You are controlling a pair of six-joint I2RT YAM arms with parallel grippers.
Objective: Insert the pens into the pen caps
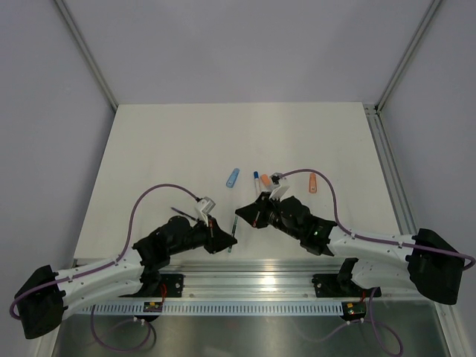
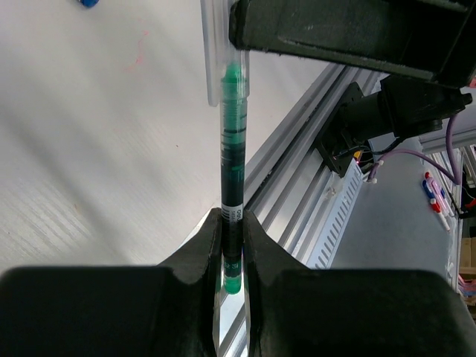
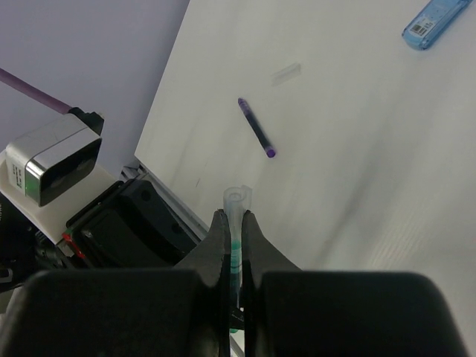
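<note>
Pushing a green pen into a clear cap, low over the near edge of the white table.
The left gripper squeezes the pen, and the right gripper pinches the cap. The left wrist view shows the pen's green end inside the cap; from the top it looks like just a thin stick between the grippers. The right wrist view shows a thin dark pen and a light blue marker lying loose. Only the top view shows two orange markers.
</note>
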